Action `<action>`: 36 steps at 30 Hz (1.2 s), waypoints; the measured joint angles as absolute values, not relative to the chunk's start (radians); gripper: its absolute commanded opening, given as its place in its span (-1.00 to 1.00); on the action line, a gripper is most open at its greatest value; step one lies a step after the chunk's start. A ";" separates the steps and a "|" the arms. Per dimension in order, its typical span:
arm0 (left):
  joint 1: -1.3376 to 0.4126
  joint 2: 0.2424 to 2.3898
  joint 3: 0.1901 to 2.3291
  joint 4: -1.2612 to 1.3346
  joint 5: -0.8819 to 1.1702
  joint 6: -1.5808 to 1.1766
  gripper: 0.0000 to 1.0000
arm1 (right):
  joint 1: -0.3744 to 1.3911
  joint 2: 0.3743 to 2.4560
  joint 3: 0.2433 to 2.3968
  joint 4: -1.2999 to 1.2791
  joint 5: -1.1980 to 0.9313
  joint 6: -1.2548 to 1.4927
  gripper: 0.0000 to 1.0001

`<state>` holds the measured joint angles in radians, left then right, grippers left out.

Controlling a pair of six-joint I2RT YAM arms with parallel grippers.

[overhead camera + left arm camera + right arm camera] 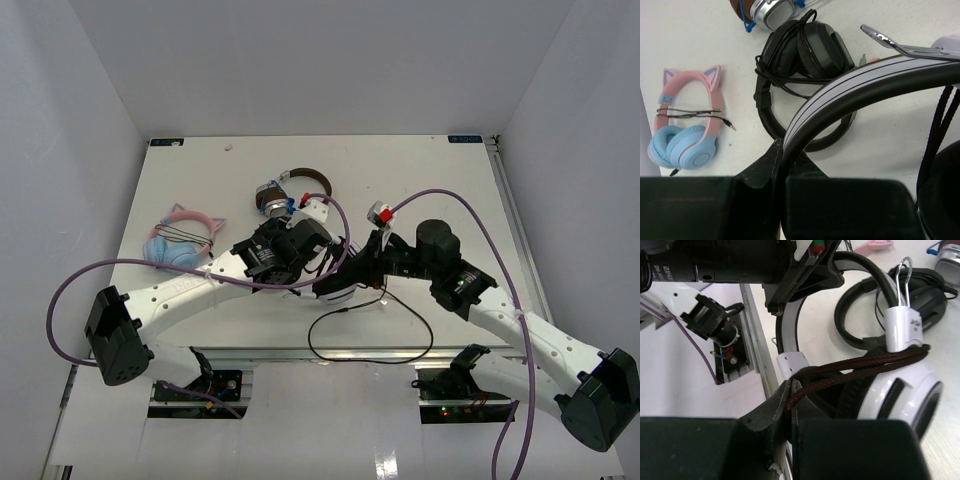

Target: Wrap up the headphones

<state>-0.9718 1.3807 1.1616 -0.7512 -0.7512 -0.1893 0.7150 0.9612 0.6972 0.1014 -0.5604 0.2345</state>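
Headphones [340, 291] gripped at two spots, left gripper [782, 150] clamped on headband [855, 82], right gripper [791, 390] pinching braided cable [860, 365]

This is a robot lab test cell: a white desk [420, 180] boxed in by bare white walls [60, 120] at 9, 12 and 3 o'clock. Two white-and-black robot arms [180, 290] are bolted to a metal rail [330, 352] at 6 o'clock. Purple cables [470, 205] loop off the arms, and bare circuit boards [215, 385] with loose wiring sit just below the rail.
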 measured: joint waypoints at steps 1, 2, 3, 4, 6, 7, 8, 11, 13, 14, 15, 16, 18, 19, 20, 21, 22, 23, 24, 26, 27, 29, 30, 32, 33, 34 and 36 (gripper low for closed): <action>-0.972 1.382 1.171 -0.763 -0.751 -0.203 -1.00 | 0.718 0.962 0.685 0.123 -0.566 0.243 -0.82; -0.972 1.385 1.184 -0.780 -0.751 -0.220 -1.00 | 0.721 0.962 0.671 0.143 -0.573 0.252 -0.80; -0.972 1.390 1.199 -0.797 -0.750 -0.237 -1.00 | 0.723 0.964 0.660 0.159 -0.579 0.260 -0.77; -0.972 1.394 1.215 -0.814 -0.750 -0.252 -1.00 | 0.727 0.966 0.651 0.175 -0.585 0.265 -0.73; -0.972 1.402 1.243 -0.847 -0.747 -0.281 -1.00 | 0.732 0.974 0.640 0.207 -0.600 0.277 -0.69; -0.972 1.404 1.252 -0.858 -0.745 -0.292 -1.00 | 0.735 0.980 0.639 0.221 -0.609 0.282 -0.66; -0.972 1.404 1.258 -0.869 -0.745 -0.303 -1.00 | 0.738 0.985 0.639 0.237 -0.616 0.285 -0.63; -0.970 1.404 1.266 -0.895 -0.749 -0.330 -1.00 | 0.748 0.991 0.639 0.268 -0.639 0.293 -0.56; -0.969 1.404 1.267 -0.911 -0.751 -0.342 -1.00 | 0.751 0.992 0.639 0.282 -0.652 0.297 -0.54; -0.969 1.404 1.268 -0.920 -0.751 -0.348 -1.00 | 0.753 0.993 0.639 0.289 -0.656 0.299 -0.53; -0.969 1.404 1.269 -0.927 -0.752 -0.354 -1.00 | 0.755 0.994 0.639 0.294 -0.660 0.300 -0.54; -0.968 1.404 1.271 -0.935 -0.753 -0.360 -1.00 | 0.757 0.997 0.639 0.298 -0.662 0.302 -0.55; -0.968 1.404 1.277 -0.948 -0.754 -0.372 -1.00 | 0.762 1.001 0.639 0.303 -0.665 0.304 -0.61; -0.968 1.404 1.280 -0.953 -0.755 -0.377 -1.00 | 0.764 1.004 0.639 0.306 -0.665 0.305 -0.64; -0.968 1.404 1.284 -0.959 -0.756 -0.383 -1.00 | 0.767 1.006 0.639 0.310 -0.665 0.305 -0.67; -0.967 1.404 1.289 -0.965 -0.756 -0.391 -1.00 | 0.771 1.007 0.639 0.312 -0.660 0.306 -0.69; -0.966 1.404 1.294 -0.972 -0.756 -0.400 -1.00 | 0.777 1.007 0.639 0.315 -0.653 0.307 -0.72; -0.965 1.404 1.300 -0.980 -0.755 -0.410 -1.00 | 0.783 1.007 0.639 0.317 -0.645 0.308 -0.75; -0.962 1.404 1.309 -0.991 -0.751 -0.422 -1.00 | 0.792 1.007 0.637 0.318 -0.630 0.310 -0.78; -0.953 1.401 1.326 -0.997 -0.740 -0.446 -1.00 | 0.813 1.000 0.625 0.324 -0.592 0.310 -0.82; -0.946 1.397 1.333 -0.998 -0.729 -0.455 -1.00 | 0.823 0.993 0.613 0.326 -0.570 0.311 -0.83; -0.935 1.380 1.340 -0.998 -0.703 -0.469 -1.00 | 0.845 0.978 0.587 0.330 -0.524 0.312 -0.83; -0.931 1.368 1.342 -1.000 -0.688 -0.472 -1.00 | 0.857 0.972 0.576 0.335 -0.501 0.312 -0.84; -0.925 1.351 1.352 -1.012 -0.663 -0.478 -1.00 | 0.889 0.959 0.559 0.345 -0.449 0.313 -0.85; -0.924 1.346 1.359 -1.017 -0.653 -0.480 -1.00 | 0.906 0.953 0.552 0.352 -0.423 0.314 -0.85; -0.923 1.343 1.365 -1.022 -0.643 -0.481 -1.00 | 0.924 0.947 0.544 0.361 -0.396 0.315 -0.85; -0.922 1.341 1.370 -1.027 -0.628 -0.485 -1.00 | 0.951 0.936 0.530 0.377 -0.349 0.315 -0.85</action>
<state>-0.9224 1.3413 1.3696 -1.0272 -0.6280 -0.4846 0.9513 0.9363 0.5303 0.3770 -0.3493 0.3154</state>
